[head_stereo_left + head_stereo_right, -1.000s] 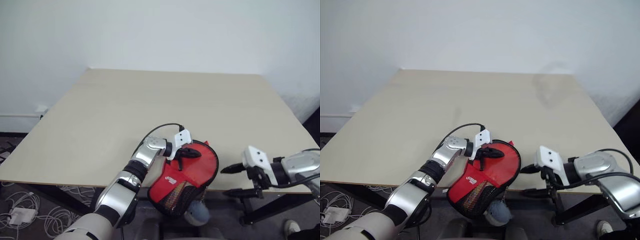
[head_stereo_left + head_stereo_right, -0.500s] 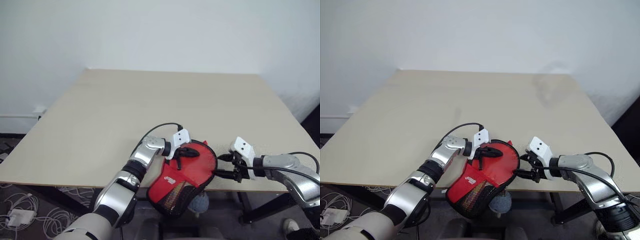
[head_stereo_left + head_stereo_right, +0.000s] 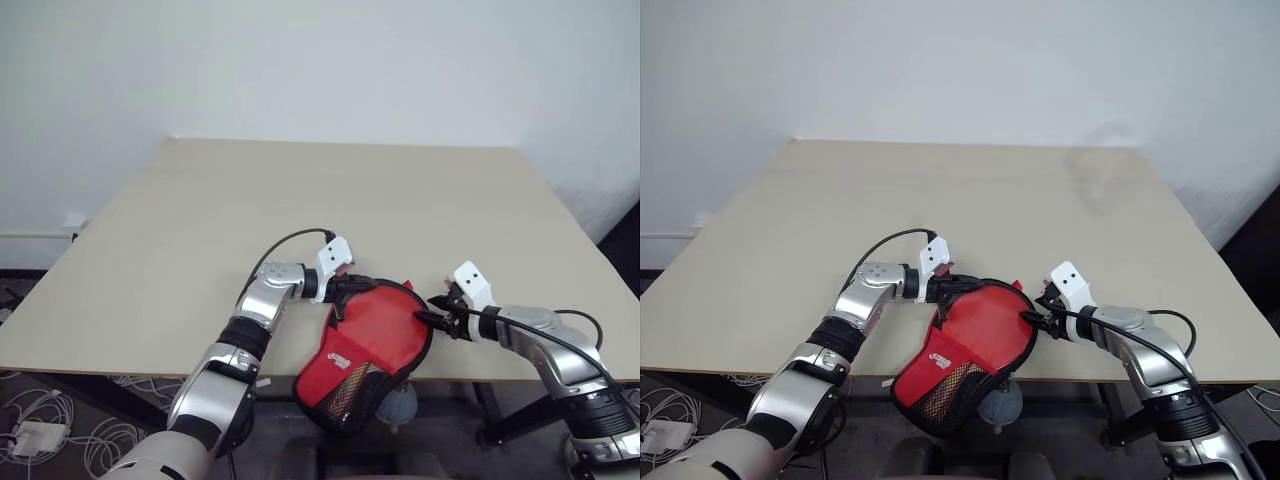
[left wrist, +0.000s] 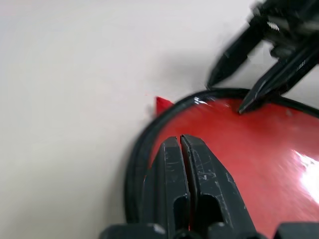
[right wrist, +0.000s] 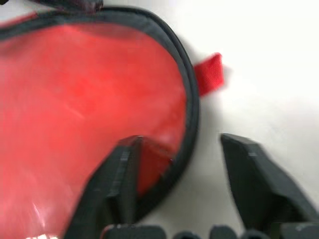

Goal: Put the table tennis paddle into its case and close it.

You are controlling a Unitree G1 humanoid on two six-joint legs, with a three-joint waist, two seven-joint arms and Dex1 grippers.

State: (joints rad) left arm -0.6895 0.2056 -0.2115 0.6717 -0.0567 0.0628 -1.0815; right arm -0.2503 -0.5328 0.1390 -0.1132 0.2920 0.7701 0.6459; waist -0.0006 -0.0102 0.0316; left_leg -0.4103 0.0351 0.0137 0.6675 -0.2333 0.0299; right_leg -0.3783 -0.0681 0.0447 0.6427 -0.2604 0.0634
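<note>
Left eye view: the right gripper [image 3: 437, 311], having swung in, is straddling the case [image 3: 372, 345] rim with parted fingers; the left gripper [image 3: 340, 296] is shut above the case, likely readying zipping

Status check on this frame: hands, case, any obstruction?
Left hand shut, above the case. Right hand open, straddling the case rim. Case red face up, overhanging the table edge. Nothing in the way.

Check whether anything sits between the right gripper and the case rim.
Nothing visible does. The right gripper is at the black rim of the case, its fingers apart on either side of it. The left gripper is shut above the case.
</note>
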